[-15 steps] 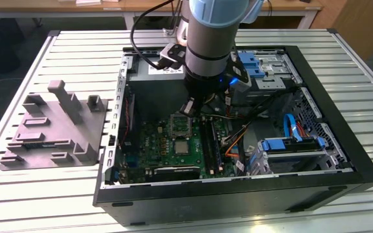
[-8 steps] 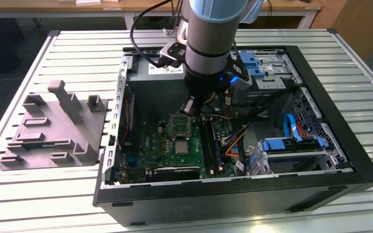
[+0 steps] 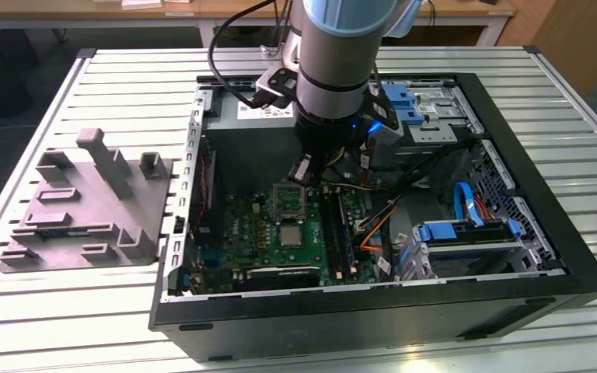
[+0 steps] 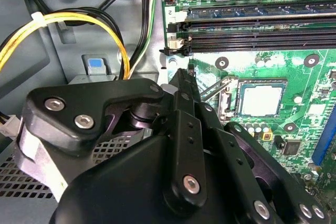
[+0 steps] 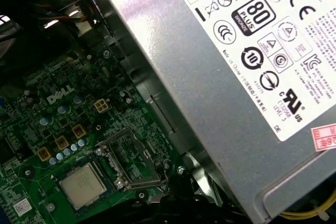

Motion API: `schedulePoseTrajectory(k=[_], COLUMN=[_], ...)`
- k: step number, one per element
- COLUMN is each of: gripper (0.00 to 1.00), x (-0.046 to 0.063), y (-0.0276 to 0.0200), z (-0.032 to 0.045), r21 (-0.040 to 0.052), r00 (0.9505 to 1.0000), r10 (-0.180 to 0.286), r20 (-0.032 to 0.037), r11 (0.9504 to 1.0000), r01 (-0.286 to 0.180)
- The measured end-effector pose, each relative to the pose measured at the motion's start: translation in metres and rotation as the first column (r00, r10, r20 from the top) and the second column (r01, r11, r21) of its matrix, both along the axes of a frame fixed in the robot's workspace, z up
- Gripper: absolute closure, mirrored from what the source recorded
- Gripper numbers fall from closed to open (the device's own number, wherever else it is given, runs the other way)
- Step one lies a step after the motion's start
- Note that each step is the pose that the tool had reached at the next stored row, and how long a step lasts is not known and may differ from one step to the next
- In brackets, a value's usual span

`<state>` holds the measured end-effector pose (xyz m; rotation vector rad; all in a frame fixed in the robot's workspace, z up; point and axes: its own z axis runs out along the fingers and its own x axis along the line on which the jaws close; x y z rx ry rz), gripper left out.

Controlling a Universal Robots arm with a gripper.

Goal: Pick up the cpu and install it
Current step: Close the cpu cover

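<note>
- On a slatted white desk point(image 3: 102, 311), an open black computer case point(image 3: 547, 256) is lying on its side, showing a green motherboard point(image 3: 246, 233).
- Beside the case, toward the exterior view's left, a grey moulded tray point(image 3: 81, 210) with upright posts is sitting on the desk.
- Reaching down from above, the robot arm point(image 3: 329, 70) is hanging over the inside of the case, its hand point(image 3: 304, 172) just above the motherboard.
- Sitting flat in the socket point(image 3: 291, 230) near the board's middle is the cpu point(image 3: 291, 233), a small silvery square; it is showing in both wrist views, point(image 4: 261, 99) and point(image 5: 82, 184).
- Swung up beside the cpu, the socket's metal frame point(image 5: 128, 156) is standing open, so the chip looks placed but not yet clamped down.
- Close beside the socket, the hand's black fingers point(image 4: 184, 85) are looking drawn together at the tip, with nothing between them and no contact with the cpu.
- Filling much of the first wrist view, a grey power supply point(image 5: 220, 72) is sitting next to the board.
- Judging from this, the pick-up and placing appear done; closing the frame appears to be what is left.
</note>
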<state>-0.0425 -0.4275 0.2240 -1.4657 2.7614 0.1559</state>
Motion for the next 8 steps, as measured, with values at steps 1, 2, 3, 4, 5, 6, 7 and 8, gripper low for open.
schedulePoseTrajectory(k=[1, 2, 3, 4, 5, 6, 7, 8], gripper=[0.89, 0.89, 0.89, 0.89, 0.89, 0.89, 0.89, 0.89], x=[0.0, 0.0, 0.0, 0.0, 0.0, 0.0, 0.0, -0.0001], y=[0.0, 0.0, 0.0, 0.0, 0.0, 0.0, 0.0001, 0.0001], z=[0.0, 0.0, 0.0, 0.0, 0.0, 0.0, -0.0001, 0.0001], r21=[0.0, 0.0, 0.0, 0.0, 0.0, -0.0005, -0.005, -0.0148], r00=[1.0, 1.0, 1.0, 1.0, 1.0, 1.0, 1.0, 1.0], r10=[0.0, 0.0, 0.0, 0.0, 0.0, 0.0, 0.0, 0.0], r20=[0.0, 0.0, 0.0, 0.0, 0.0, 0.0001, 0.0001, -0.0002], r11=[1.0, 1.0, 1.0, 1.0, 1.0, 1.0, 1.0, 0.9999], r01=[0.0, 0.0, 0.0, 0.0, 0.0, 0.0, 0.0, 0.0])
